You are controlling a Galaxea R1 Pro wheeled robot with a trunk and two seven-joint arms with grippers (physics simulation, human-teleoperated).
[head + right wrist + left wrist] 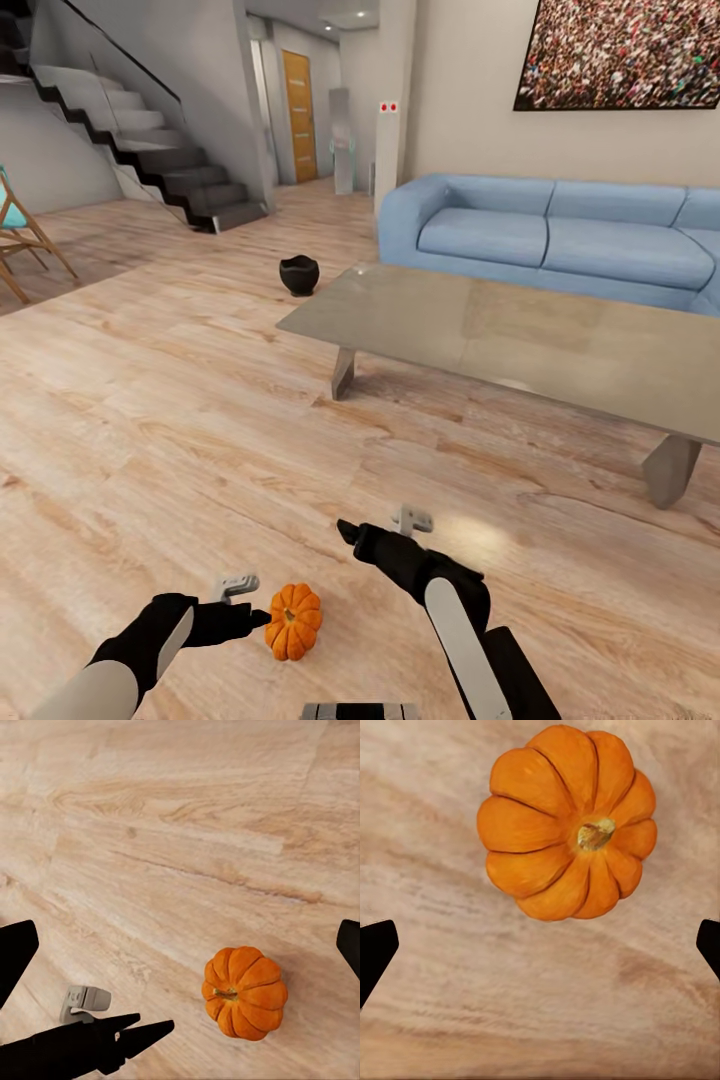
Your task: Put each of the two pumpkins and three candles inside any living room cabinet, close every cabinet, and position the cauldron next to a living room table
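Note:
One orange ribbed pumpkin point(293, 621) lies on the wooden floor just in front of me. My left gripper point(258, 617) hovers right beside it, open; in the left wrist view the pumpkin point(566, 821) sits just beyond the wide-apart black fingertips point(375, 952). My right gripper point(348, 530) hangs open above the floor, a little beyond the pumpkin and to its right. Its wrist view takes in the pumpkin point(244, 991) and the left gripper point(142, 1031). The black cauldron point(298, 274) stands on the floor by the far left corner of the glass table point(420, 330). The candles and the cabinet are out of view.
A blue sofa point(560, 235) stands behind the table against the far wall. Stairs point(150, 140) rise at the back left, and a wooden chair point(20, 235) is at the left edge. Open wooden floor lies between me and the table.

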